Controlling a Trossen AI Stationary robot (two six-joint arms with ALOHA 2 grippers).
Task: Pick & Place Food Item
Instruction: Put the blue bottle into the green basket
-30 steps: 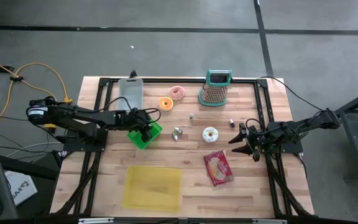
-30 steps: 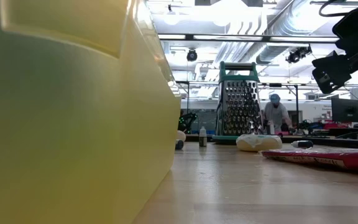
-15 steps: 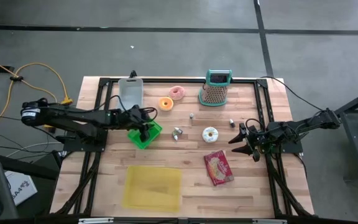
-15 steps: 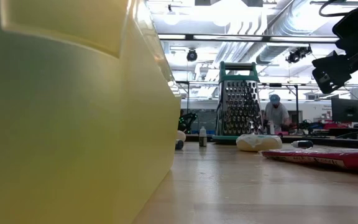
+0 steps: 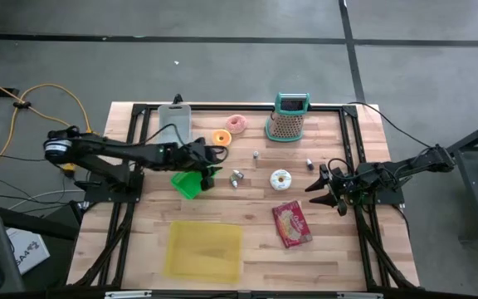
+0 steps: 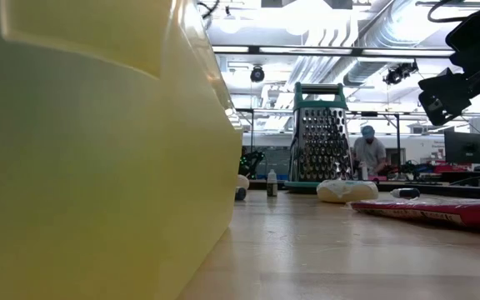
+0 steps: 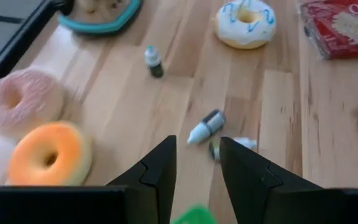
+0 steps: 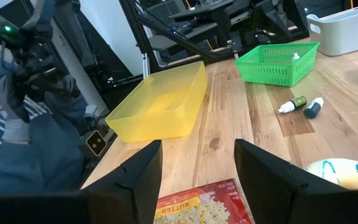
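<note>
Three doughnuts lie on the surface: a pink one (image 5: 236, 124) and an orange one (image 5: 221, 138) side by side near the far edge, and a white one with blue icing (image 5: 280, 178) near the middle. There is one green basket (image 5: 191, 183) left of centre, one yellow bin (image 5: 205, 250) by the near edge, one red popcorn packet (image 5: 292, 224) near the white doughnut, one grater (image 5: 288, 118) at the far edge, and one grey tray (image 5: 174, 123) towards the far left corner. Small bottles are scattered between the doughnuts (four can be counted from above, though each is too small to tell apart): one (image 5: 256, 154) near the grater, one (image 5: 309, 164) towards the right edge, and a pair (image 5: 237, 177) just beside the basket.

The left pincer (image 5: 212, 163) hovers over the basket's far right corner, its fingers (image 7: 157, 171) parted with nothing between them; its arm hides part of the basket from above, and in the left wrist view only a green sliver (image 7: 193, 216) of the basket shows. The right pincer (image 5: 325, 189) waits near the right edge, partly open and empty, its fingers (image 8: 140, 171) framing the packet, which is cut off there.

In the low view the yellow bin fills the left half and hides most of the surface. A person (image 6: 370, 153) stands far behind, hard to make out.
</note>
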